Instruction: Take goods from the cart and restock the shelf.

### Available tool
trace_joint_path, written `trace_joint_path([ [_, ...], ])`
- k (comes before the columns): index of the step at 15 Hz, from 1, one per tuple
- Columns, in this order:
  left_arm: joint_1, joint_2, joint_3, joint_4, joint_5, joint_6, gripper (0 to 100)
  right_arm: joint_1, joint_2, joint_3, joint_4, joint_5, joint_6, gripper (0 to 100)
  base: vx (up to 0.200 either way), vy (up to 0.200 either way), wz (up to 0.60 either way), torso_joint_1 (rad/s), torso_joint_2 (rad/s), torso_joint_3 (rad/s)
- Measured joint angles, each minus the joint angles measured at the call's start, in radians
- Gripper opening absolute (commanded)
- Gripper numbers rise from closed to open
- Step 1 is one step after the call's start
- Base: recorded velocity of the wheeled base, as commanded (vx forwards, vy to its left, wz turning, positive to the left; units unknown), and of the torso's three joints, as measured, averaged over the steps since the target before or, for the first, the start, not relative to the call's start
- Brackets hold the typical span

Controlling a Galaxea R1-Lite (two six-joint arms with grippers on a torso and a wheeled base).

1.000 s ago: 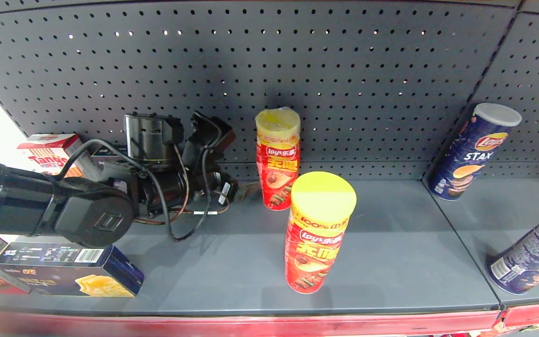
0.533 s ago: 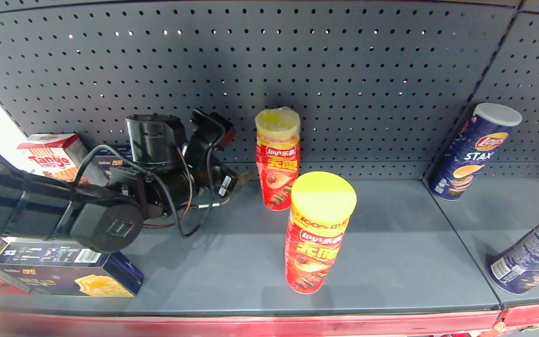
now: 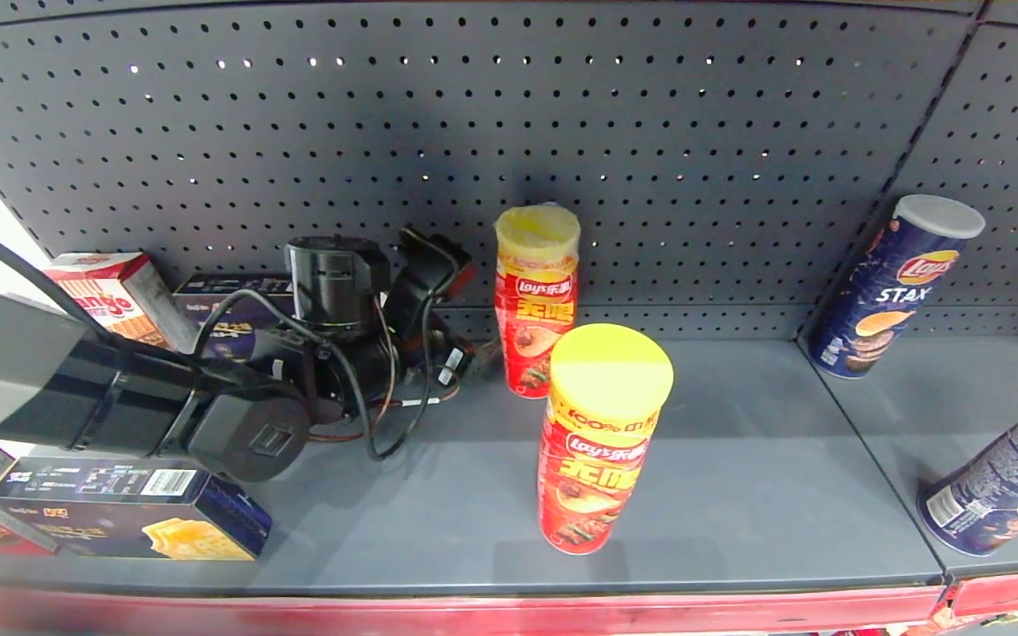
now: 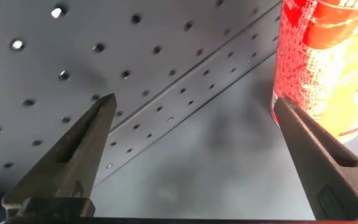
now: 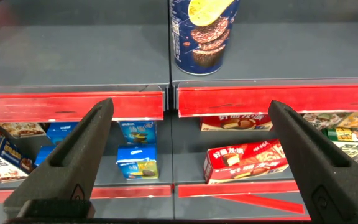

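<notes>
- Grey metal shelf (image 3: 739, 495) with a red front rail, backed by a grey pegboard (image 3: 650, 132); in the right wrist view, lower shelves (image 5: 73, 99) with red rails and boxed snacks.
- Right claw (image 5: 191, 104) held out in front of those rails, fingers spread wide, nothing between them.
- Nearest the front edge: front red chip can (image 3: 602, 442), upright, long axis vertical, yellow lid up.
- Left of it, lying flat at the front: dark blue box (image 3: 129, 512).
- At the right front: blue chip can (image 3: 995, 481), standing upright.
- Farther back on the right: second blue chip can (image 3: 893, 287), standing, grey lid up.
- At the back, close to the pegboard: rear red chip can (image 3: 534, 300), upright, lid up.
- Just left of it, low over the shelf: left claw (image 4: 194, 102), aimed at the pegboard, fingers spread wide and empty; one fingertip (image 4: 291, 118) at the can's lower side, touching or just beside, cannot tell which.
- Far left at the back: wafer box (image 3: 111, 296).
</notes>
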Motion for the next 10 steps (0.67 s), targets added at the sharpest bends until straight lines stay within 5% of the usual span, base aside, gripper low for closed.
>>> trace_joint_path([
  [6,-0.025,0.018,-0.030,0.003,0.009,-0.004,100,0.000,0.000,0.000,0.000,0.000,0.000,100,0.000,0.000,0.00,0.000,0.00,0.000],
  [10,-0.019,-0.015,-0.014,0.001,0.047,-0.065,100,-0.001,0.000,0.000,0.000,0.001,0.000,100,0.000,0.000,0.00,0.000,0.00,0.000],
])
